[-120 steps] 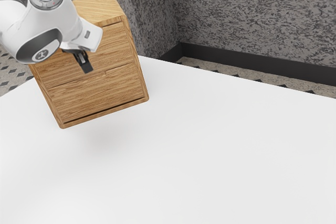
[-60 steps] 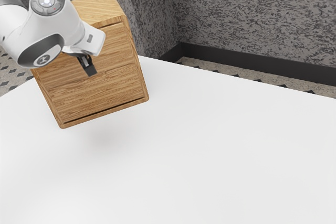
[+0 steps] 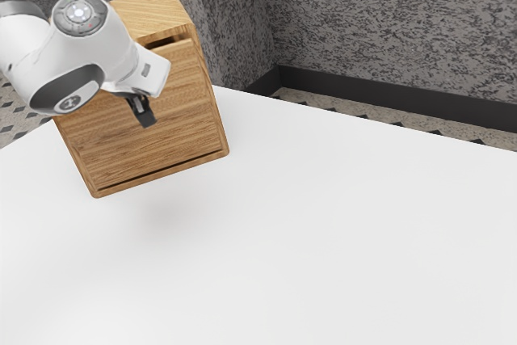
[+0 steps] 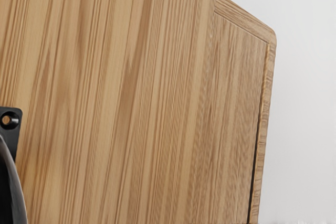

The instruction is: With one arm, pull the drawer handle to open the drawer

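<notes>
A wooden cabinet (image 3: pixel 153 147) stands at the table's far left in the exterior view. Its upper drawer (image 3: pixel 182 78) sticks out a little, with a dark gap along its top edge. My gripper (image 3: pixel 145 113) is at the middle of that drawer's front, its black fingers shut on the drawer handle, which my hand mostly hides there. In the wrist view the black handle (image 4: pixel 8 182) and its mount curve right beside my hand. The upper drawer front (image 4: pixel 105 103) stands proud of the lower front (image 4: pixel 236 119).
The white table (image 3: pixel 323 224) spreads wide toward the exterior view's right and front. A dark speckled wall (image 3: pixel 388 14) with a black baseboard runs behind. Patterned floor (image 3: pixel 420 123) lies past the table's far edge.
My hand has moved toward the exterior view's right and slightly down, away from the cabinet. The upper drawer has come out with it, showing a dark gap at its top.
</notes>
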`<state>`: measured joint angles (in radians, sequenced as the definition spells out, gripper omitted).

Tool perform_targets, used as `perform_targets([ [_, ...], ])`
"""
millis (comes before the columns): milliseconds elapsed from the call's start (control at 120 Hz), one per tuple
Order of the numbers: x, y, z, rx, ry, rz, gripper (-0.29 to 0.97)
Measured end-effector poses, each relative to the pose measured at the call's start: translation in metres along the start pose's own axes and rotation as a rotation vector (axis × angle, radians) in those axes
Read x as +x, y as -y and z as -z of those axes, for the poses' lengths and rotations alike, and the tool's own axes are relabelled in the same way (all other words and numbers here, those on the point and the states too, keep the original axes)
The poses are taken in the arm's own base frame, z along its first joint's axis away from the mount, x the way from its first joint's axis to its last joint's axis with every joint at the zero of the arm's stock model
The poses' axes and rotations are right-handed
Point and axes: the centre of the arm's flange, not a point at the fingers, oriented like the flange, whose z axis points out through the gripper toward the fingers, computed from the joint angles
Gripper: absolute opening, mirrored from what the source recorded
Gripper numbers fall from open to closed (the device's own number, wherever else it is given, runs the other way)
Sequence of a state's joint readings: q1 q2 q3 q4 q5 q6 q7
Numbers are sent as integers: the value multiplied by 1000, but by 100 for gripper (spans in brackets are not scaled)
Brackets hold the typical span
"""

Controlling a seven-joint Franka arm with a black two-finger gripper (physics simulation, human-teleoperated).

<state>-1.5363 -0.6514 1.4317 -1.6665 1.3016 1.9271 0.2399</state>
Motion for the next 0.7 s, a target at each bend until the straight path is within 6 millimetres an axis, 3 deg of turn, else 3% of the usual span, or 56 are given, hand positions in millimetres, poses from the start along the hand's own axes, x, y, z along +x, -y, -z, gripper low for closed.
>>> perform_targets([
  [325,-10,-26,21,14,-1,-13,65],
  [700,7,-56,48,52,2,-29,65],
])
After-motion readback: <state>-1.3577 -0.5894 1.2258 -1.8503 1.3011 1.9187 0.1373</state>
